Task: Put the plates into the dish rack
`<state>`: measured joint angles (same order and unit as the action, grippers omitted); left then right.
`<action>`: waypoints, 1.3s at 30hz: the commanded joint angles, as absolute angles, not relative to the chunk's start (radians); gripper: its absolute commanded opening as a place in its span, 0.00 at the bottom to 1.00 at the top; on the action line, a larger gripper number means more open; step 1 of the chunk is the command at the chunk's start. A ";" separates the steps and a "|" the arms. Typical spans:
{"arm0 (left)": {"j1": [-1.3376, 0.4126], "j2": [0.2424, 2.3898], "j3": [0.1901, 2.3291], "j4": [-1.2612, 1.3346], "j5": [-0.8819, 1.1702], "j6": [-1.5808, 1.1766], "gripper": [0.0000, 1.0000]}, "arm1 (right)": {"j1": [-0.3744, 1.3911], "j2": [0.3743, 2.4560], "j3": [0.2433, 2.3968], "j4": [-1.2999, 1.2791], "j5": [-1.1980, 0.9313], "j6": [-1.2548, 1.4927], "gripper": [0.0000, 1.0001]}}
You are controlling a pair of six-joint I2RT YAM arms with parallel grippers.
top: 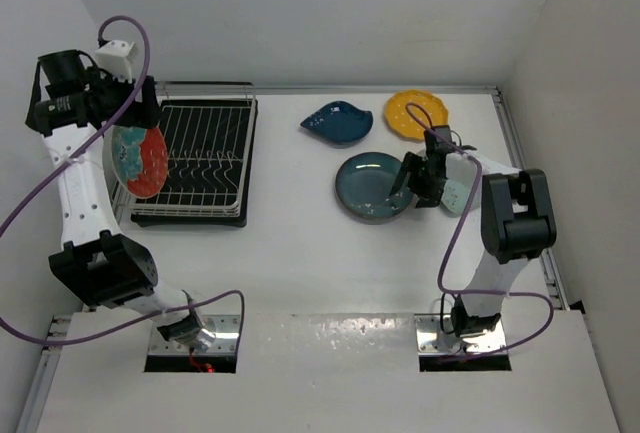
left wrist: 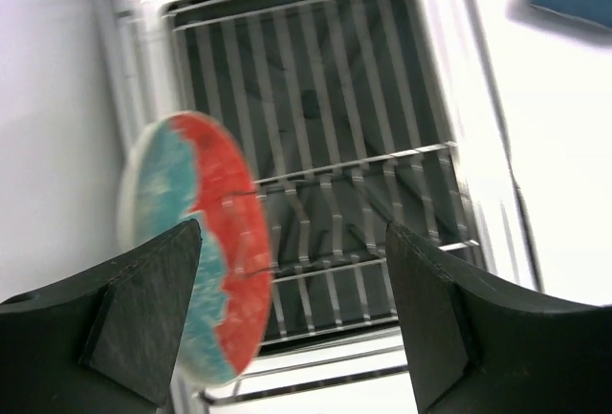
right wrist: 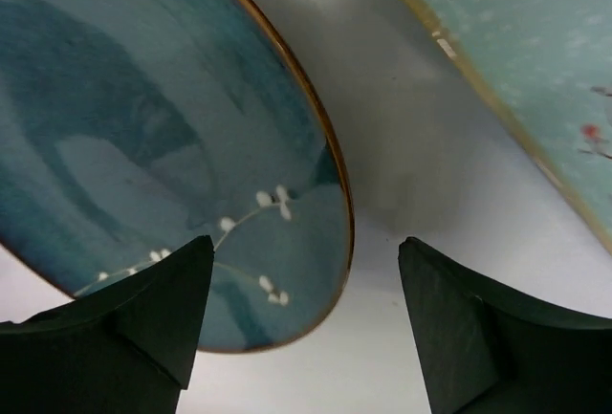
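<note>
The red-and-teal floral plate [top: 141, 159] stands on edge at the left side of the white wire dish rack [top: 205, 143]; it also shows in the left wrist view [left wrist: 206, 242]. My left gripper [top: 135, 118] is above it, jaws wide open [left wrist: 292, 232], with the plate next to the left finger. My right gripper [top: 418, 179] is open and low, straddling the right rim of the dark teal plate [top: 370, 186] [right wrist: 172, 118]. The pale mint plate [top: 458, 191] [right wrist: 516, 60] lies just to its right, partly hidden by the arm. The blue leaf plate [top: 338, 121] and the yellow plate [top: 418, 113] lie behind.
White walls close in on the left, back and right. The rack [left wrist: 344, 146] sits over a black tray at the table's far left, its prong rows holding no other plates. A metal rail [top: 520, 153] runs along the table's right edge.
</note>
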<state>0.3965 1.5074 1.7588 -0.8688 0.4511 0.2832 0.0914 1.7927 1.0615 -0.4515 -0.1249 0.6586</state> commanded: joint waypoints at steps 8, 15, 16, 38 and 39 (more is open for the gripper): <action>0.170 1.493 1.750 -0.957 0.446 0.399 0.82 | 0.077 1.850 0.893 -0.120 -0.256 0.801 0.12; 0.074 1.503 1.718 -0.979 0.561 0.419 0.82 | 0.074 1.639 0.793 -0.051 -0.365 0.614 0.00; 0.060 1.515 1.707 -0.979 0.572 0.419 0.82 | 0.093 1.614 0.808 -0.045 -0.432 0.588 0.00; -0.107 1.652 1.713 -0.979 0.836 0.376 0.38 | 0.342 1.634 1.089 0.842 -0.963 1.137 0.00; -0.098 1.652 1.713 -0.979 0.836 0.376 0.23 | 0.345 1.641 1.097 0.838 -0.962 1.135 0.00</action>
<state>-0.1085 1.6840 1.7199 -0.9878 0.7898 0.3389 0.3355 1.6691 1.0027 0.5243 -0.8528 0.9722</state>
